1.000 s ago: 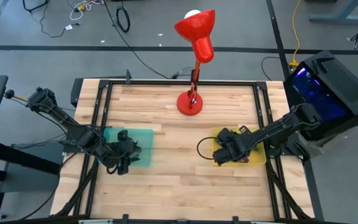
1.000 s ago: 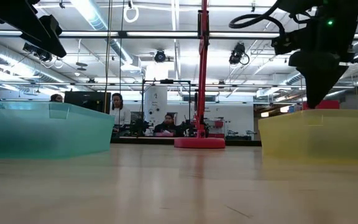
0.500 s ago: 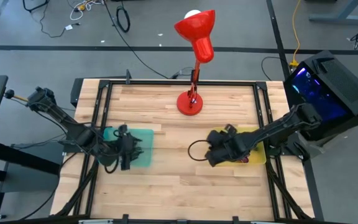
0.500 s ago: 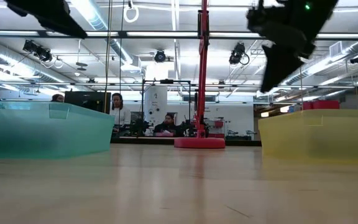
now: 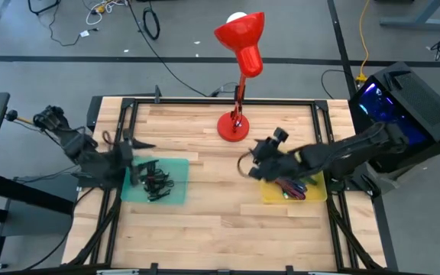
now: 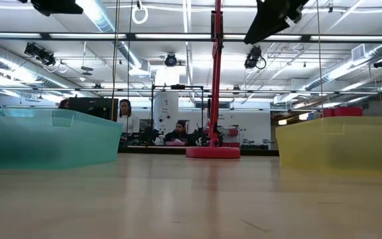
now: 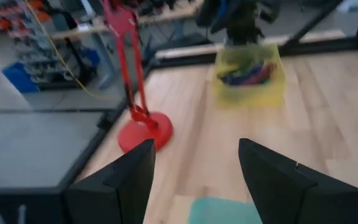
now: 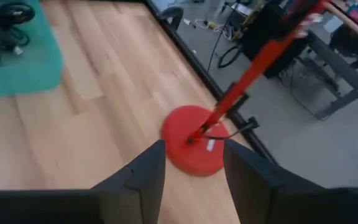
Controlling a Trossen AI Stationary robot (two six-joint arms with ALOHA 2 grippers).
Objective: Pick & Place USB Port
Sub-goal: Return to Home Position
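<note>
table [image 5: 205,229] shows cables [image 5: 155,182] binned either side of the lamp [image 5: 234,126]. my left claw [image 7: 194,149] and right claw [image 8: 192,144] gape empty; only homing remains, i'd judge.

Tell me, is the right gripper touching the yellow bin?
Apart. The low view shows the right gripper high above the yellow bin, with open air between it and the rim.

Green bin [image 5: 180,171] holds black cables [image 5: 156,181]; yellow bin [image 5: 270,195], coloured cables [image 5: 289,187].

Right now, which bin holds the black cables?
The green bin, on the left arm's side: black cables lie in it. The yellow bin holds coloured cables.
</note>
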